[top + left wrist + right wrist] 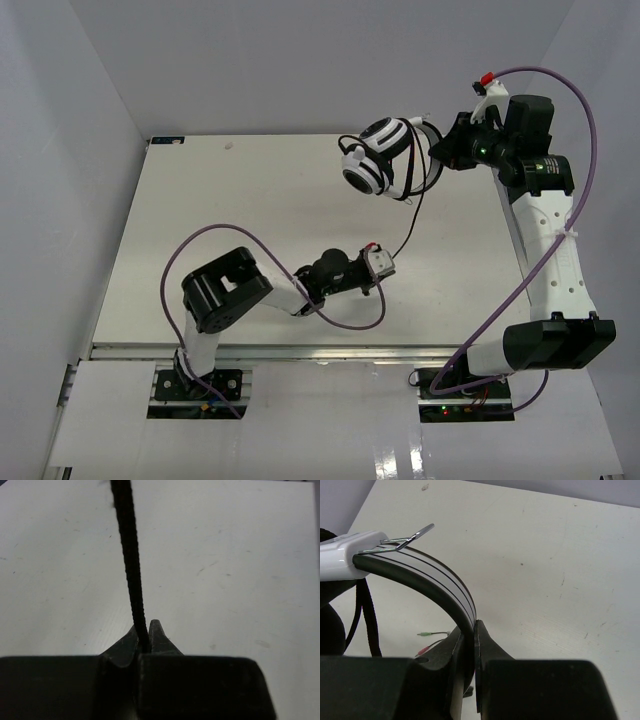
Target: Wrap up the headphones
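A: Top external view: where are the headphones [375,160]?

B: Lifted over the far right part of the counter [230,200]. They hang from the right end effector [469,632], whose jaws are pinched together on the black-and-white headband [437,582]

A: And the left end effector [146,634]?

B: Clamped tight on the thin black cord [129,555], which runs from its fingertips up toward the ear cups [365,172]

A: Which step is that?

B: Winding, I'd judge. The cord is secured, and some of it seems to hang in loops by the cups, though I can't tell how many. The next move probably calls for carrying the cord around the headphones under light tension, without tugging the headband out of the right grip

A: The surroundings?

B: A plain white counter, lightly scuffed, boxed in by pale grey walls [80,150]; purple cables [560,250] loop off both arms
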`<action>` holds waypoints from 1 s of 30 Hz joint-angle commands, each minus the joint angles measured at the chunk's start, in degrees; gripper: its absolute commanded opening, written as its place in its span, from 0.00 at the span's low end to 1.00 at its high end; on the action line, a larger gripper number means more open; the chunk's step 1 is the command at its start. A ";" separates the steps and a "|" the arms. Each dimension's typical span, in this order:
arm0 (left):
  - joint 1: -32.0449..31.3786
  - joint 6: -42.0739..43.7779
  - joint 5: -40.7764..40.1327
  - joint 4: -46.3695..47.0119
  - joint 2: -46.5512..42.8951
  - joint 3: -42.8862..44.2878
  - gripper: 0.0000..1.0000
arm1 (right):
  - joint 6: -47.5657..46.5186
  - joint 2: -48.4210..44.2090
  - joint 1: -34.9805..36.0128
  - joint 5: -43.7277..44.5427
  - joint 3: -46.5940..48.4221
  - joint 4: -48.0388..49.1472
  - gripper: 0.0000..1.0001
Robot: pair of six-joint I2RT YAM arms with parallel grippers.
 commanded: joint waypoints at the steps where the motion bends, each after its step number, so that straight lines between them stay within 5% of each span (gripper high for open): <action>1: -5.01 2.32 5.29 0.32 -9.55 -4.29 0.00 | 1.76 -0.43 -0.19 2.06 1.51 3.92 0.08; 11: -11.41 10.45 2.19 -8.65 -18.77 -9.07 0.00 | 0.11 -0.23 -0.35 4.26 1.24 3.50 0.08; 17: -5.27 10.80 3.48 -8.49 -20.87 -14.86 0.00 | -4.13 -1.31 -1.87 -4.93 2.57 1.37 0.08; 30: 8.20 8.76 14.47 -15.24 -16.90 -7.84 0.00 | -23.40 -5.89 -0.28 -28.37 -0.49 -10.87 0.08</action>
